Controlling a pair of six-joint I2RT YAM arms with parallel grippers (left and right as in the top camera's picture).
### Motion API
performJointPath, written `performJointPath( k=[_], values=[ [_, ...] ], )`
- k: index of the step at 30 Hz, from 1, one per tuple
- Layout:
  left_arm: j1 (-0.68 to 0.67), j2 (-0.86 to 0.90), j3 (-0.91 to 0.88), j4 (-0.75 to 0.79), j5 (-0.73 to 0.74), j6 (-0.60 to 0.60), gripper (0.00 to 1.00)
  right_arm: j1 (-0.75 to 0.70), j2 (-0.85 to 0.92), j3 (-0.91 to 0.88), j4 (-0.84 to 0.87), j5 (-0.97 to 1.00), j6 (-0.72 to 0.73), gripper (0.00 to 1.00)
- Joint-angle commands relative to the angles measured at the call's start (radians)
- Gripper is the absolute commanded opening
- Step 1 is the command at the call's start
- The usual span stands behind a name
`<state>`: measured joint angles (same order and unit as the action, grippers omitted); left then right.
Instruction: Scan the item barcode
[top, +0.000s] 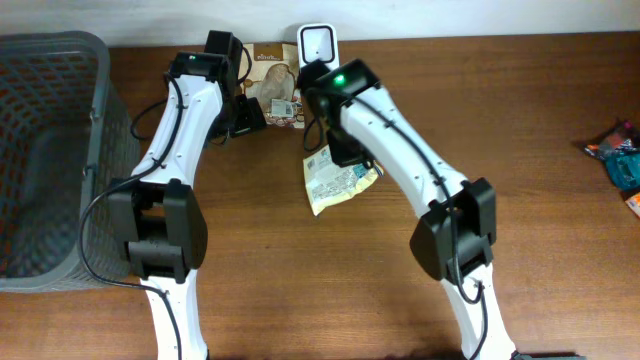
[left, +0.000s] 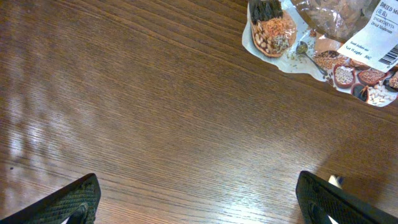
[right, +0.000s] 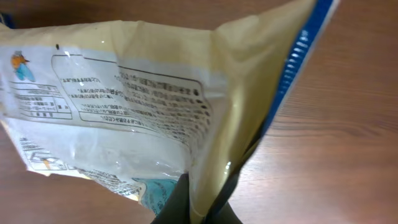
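Overhead, left to right: grey basket (top: 50, 60) at 9 o'clock, not involved. Left gripper (top: 247, 113) sat at about 11 o'clock on the table (top: 520, 90). In the left wrist view its fingers (left: 71, 202) were spread wide with only bare wood between them, so it was released and carrying nothing. The brown pouch (top: 275, 85) lay flat just beside it, at 1 o'clock in that wrist view, white barcode label (left: 385, 57) facing up.

Scanner (top: 317, 42) stood upright at 12 o'clock on the far edge, just right of the pouch.

Right gripper (top: 345, 155) was clenched on the yellow packet (top: 338, 183). The wrist view showed the jaws pinching its lower edge (right: 199, 202), with the packet's long axis running 9 to 3 across frame and a printed text panel toward the camera. I couldn't spot a barcode on that face.

Key relation: the scanner lay at roughly 12 o'clock from the held packet, near but apart, with the right arm's own wrist between them. The right arm was nearer and already loaded, so I judged the scan was its job: push toward 12 and roll the packet until the code faced the window.

Loose wrappers (top: 615, 160) sat at 3 o'clock, well apart.
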<state>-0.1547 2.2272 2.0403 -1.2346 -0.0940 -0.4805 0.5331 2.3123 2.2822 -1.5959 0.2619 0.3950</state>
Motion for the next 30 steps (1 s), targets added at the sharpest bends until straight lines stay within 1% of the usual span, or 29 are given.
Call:
performJointPath(
  k=[1,5,6,8,9,11,14,16,18,22,24,25,26,27,28,30],
  values=[
    [0.001,0.0,0.004,0.0,0.0,-0.013,0.99,-0.108,-0.035,0.059,-0.001,-0.29,-0.142,0.04],
    [0.001,0.0,0.004,0.003,0.004,-0.013,0.99,-0.213,-0.059,0.06,0.0,-0.541,-0.235,0.04],
    [0.001,0.0,0.004,0.003,0.036,-0.013,0.99,-0.23,-0.062,0.06,0.0,-0.553,-0.239,0.04],
    [0.001,0.0,0.004,-0.001,0.169,-0.013,0.99,-0.244,-0.062,0.06,0.001,-0.552,-0.25,0.04],
    [0.0,0.0,0.004,0.011,0.282,-0.006,0.97,-0.246,-0.062,0.06,0.005,-0.542,-0.25,0.04],
    [-0.021,0.003,0.004,0.042,0.46,0.117,0.0,-0.246,-0.062,0.06,0.034,-0.539,-0.25,0.04],
    [-0.087,0.034,0.004,0.037,0.552,0.191,0.0,-0.246,-0.062,0.06,0.056,-0.54,-0.249,0.04],
    [-0.133,0.079,0.004,0.049,0.637,0.192,0.0,-0.245,-0.062,0.059,0.063,-0.543,-0.249,0.04],
    [-0.165,0.124,0.004,0.064,0.659,0.192,0.0,-0.248,-0.062,0.06,0.072,-0.547,-0.242,0.04],
    [-0.206,0.206,0.004,0.129,0.704,0.191,0.0,-0.259,-0.062,0.06,0.108,-0.73,-0.253,0.05],
    [-0.214,0.225,0.004,0.175,0.712,0.19,0.0,-0.259,-0.062,0.06,0.121,-0.797,-0.268,0.15],
    [-0.218,0.228,0.004,0.201,0.712,0.19,0.0,-0.259,-0.062,0.06,0.122,-0.806,-0.268,0.29],
    [-0.219,0.228,0.004,0.229,0.717,0.19,0.0,-0.26,-0.063,0.06,0.124,-0.82,-0.268,0.35],
    [-0.219,0.228,0.004,0.261,0.738,0.191,0.0,-0.26,-0.063,0.06,0.131,-0.857,-0.271,0.43],
    [-0.219,0.228,0.004,0.293,0.763,0.19,0.0,-0.26,-0.064,0.06,0.135,-0.921,-0.301,0.48],
    [-0.219,0.228,0.005,0.345,0.772,0.19,0.0,-0.26,-0.074,0.064,0.145,-0.998,-0.313,0.48]
  ],
)
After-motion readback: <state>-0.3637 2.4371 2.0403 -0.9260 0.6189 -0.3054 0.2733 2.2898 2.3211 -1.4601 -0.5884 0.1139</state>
